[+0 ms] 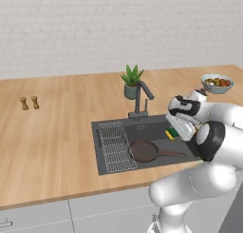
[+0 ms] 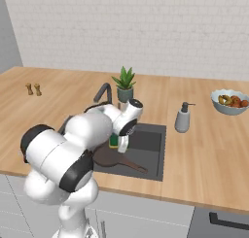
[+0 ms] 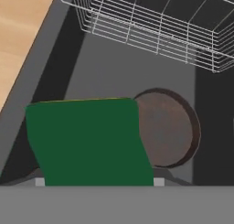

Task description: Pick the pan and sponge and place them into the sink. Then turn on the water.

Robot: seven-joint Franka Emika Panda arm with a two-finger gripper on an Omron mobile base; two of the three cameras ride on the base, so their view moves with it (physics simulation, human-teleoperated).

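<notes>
Sink [image 1: 102, 128]: dark grey basin set into the wooden tabletop [image 1: 52, 132], angular faucet [image 1: 141, 100] at its rear edge. Wire rack [image 1: 115, 146]: seated at the left end of the basin. Pan [image 1: 144, 151]: laid flat on the basin floor beside the rack, handle directed right. Sponge [image 3: 87, 141]: green face up, gripped between the closed fingers of the tool [image 1: 176, 130], suspended over the right part of the basin just beside the pan. Tabletop also carries: potted plant [image 1: 131, 81], fruit bowl [image 1: 217, 82], soap dispenser [image 2: 183, 117], two shakers [image 1: 29, 102].
</notes>
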